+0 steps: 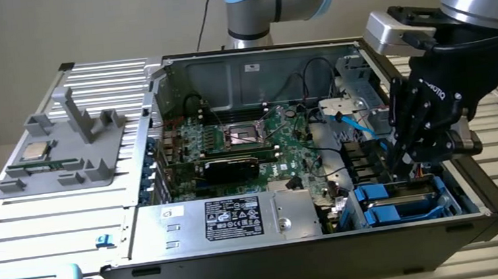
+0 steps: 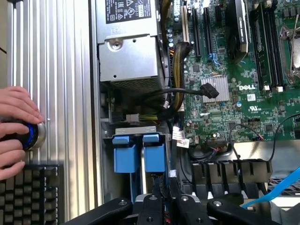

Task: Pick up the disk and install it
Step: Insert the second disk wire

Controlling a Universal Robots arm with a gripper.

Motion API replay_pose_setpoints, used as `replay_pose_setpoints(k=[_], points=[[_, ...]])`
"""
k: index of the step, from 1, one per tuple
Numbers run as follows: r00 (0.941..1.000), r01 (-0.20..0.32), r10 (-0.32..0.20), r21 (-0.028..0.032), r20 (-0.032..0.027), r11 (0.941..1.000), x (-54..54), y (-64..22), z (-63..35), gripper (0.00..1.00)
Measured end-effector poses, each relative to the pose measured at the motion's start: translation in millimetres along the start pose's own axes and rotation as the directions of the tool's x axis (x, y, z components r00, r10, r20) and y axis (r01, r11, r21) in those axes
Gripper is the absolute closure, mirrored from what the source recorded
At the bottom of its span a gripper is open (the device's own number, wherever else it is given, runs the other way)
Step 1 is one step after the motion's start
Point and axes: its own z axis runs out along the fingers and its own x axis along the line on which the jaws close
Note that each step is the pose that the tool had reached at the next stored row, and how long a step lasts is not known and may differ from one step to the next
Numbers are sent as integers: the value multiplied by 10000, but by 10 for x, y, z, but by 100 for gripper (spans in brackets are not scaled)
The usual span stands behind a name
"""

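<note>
An open computer case [image 1: 303, 243] lies on the bench [image 1: 49, 224], its motherboard [image 1: 249, 146] in the middle of the floor. The power supply box [image 1: 229, 219] sits in the case's near corner, toward the exterior view's left of the drive bay [image 1: 399, 201], which takes the near corner on the exterior view's right. The disk [image 1: 394, 202] sits in that bay. The hand [image 1: 411, 166] hangs just above the bay, beside the case's wall. On the exterior view's left, outside the case, a holder [image 1: 61, 152] rests on the slatted bench top [image 1: 57, 210], with a processor chip [image 1: 35, 151] on it. In the wrist view a person's hand [image 2: 14, 131] rests on a knob [image 2: 30, 136] beside a keyboard [image 2: 30, 192].
</note>
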Motion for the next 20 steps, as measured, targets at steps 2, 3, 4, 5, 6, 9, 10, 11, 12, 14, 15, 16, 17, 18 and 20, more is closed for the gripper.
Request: replay_pose_setpoints(k=[2,3,4,5,6,9,10,11,12,14,15,16,17,18,20], points=[[10000,1,-2,24,43,10000,17,-3,21,84],[10000,-3,3,62,46,10000,17,-3,30,84],[10000,-8,7,108,47,9999,17,-5,37,84],[10000,-11,10,147,53,9999,18,-6,46,84],[10000,-14,13,181,61,9998,22,-6,54,84],[10000,-15,13,215,76,9998,31,-3,64,84],[10000,-15,13,215,77,9998,31,-3,64,84],[10000,-14,12,215,77,9998,31,-3,64,84],[10000,-15,13,224,87,9997,34,-2,66,84],[9999,-17,14,253,117,9997,45,6,72,84],[9999,-15,12,255,137,9997,52,8,74,84],[9999,-13,9,255,157,9997,58,9,76,84],[9999,-11,7,254,168,9997,64,11,77,84],[9998,-12,8,254,174,9997,71,14,79,84],[9998,-4,-1,262,182,9997,82,17,85,84]])
